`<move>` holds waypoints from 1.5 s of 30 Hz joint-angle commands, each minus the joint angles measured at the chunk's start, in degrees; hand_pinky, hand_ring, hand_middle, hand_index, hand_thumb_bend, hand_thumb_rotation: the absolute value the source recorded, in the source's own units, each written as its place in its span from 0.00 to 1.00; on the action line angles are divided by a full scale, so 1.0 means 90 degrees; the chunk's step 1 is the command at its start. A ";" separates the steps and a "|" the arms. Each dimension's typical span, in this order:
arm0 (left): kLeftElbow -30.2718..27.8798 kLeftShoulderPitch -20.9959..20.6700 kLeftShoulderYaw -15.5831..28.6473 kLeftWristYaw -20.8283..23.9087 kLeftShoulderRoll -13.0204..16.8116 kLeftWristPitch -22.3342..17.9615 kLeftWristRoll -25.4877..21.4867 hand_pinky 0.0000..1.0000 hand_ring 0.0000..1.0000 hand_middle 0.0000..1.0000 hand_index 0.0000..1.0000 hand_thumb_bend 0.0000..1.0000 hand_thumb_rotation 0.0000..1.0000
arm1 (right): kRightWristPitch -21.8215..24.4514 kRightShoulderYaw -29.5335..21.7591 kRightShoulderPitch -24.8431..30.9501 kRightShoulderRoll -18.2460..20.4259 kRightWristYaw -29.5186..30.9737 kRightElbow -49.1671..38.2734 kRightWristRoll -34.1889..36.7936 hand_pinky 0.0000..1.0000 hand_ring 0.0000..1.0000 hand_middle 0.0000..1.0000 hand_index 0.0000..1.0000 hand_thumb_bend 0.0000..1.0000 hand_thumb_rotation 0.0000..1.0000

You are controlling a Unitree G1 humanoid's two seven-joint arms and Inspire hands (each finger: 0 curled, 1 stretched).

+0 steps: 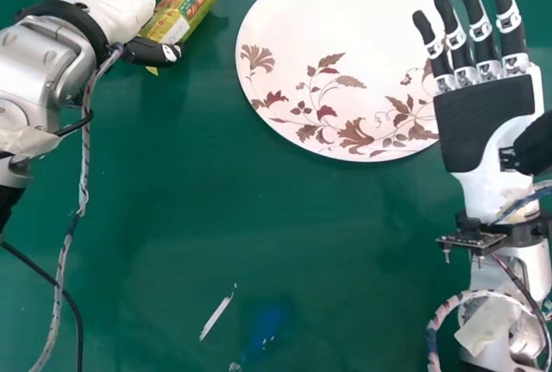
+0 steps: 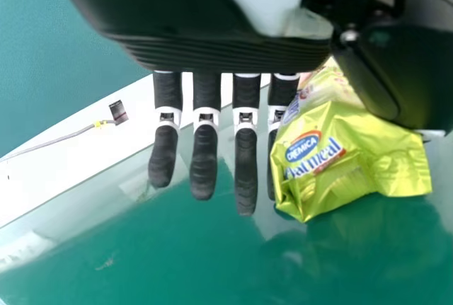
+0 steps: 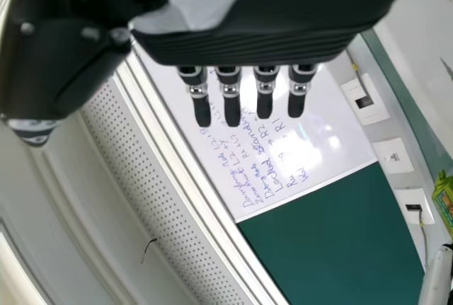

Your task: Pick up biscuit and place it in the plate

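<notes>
The yellow-green biscuit packet (image 1: 183, 14) lies on the table left of the white floral plate (image 1: 336, 35). Beside the packet is my left hand (image 1: 108, 3), its thumb extended along the packet's near end. In the left wrist view the fingers of my left hand (image 2: 204, 156) are straight, and the biscuit packet (image 2: 318, 156) sits between them and the thumb, not gripped. My right hand (image 1: 487, 117) is open with straight fingers at the plate's right edge, holding nothing. The right wrist view has my right hand (image 3: 265, 93) in front of a whiteboard, with the biscuit packet (image 3: 444, 202) at the far edge.
The green tabletop (image 1: 259, 234) spreads below the plate, with a thin white scrap (image 1: 216, 317) near its front. Cables run down beside the left arm and loop near the right forearm. Wall sockets (image 3: 366, 100) show beyond the table.
</notes>
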 commanded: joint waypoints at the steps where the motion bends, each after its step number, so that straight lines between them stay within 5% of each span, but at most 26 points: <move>1: -0.0020 0.0130 -0.0117 -0.0050 0.0007 -0.0072 0.0047 0.27 0.24 0.40 0.52 0.51 0.00 | -0.0048 -0.0036 0.0055 -0.0026 0.0076 0.0017 0.0075 1.00 1.00 1.00 0.96 1.00 0.51; 15: -0.0534 0.0263 0.0276 0.0043 -0.0060 0.0121 -0.0342 0.25 0.24 0.41 0.52 0.51 0.00 | -0.0139 -0.0132 -0.0084 -0.0066 0.0403 0.0350 0.0164 0.94 0.98 0.93 0.89 0.93 0.46; 29: -0.0821 0.0234 0.0413 -0.0171 -0.0036 0.0511 -0.0274 0.25 0.24 0.41 0.51 0.51 0.00 | -0.0170 -0.0130 0.0025 0.0005 0.0289 0.0314 0.0068 0.95 0.93 0.90 0.88 0.90 0.51; 45: -0.1218 0.0258 0.1006 -0.0473 0.0463 0.0442 -0.0692 0.23 0.23 0.40 0.51 0.51 0.00 | -0.0105 -0.0070 0.0056 -0.0083 0.0291 0.0232 -0.0009 0.81 0.91 0.88 0.88 0.91 0.53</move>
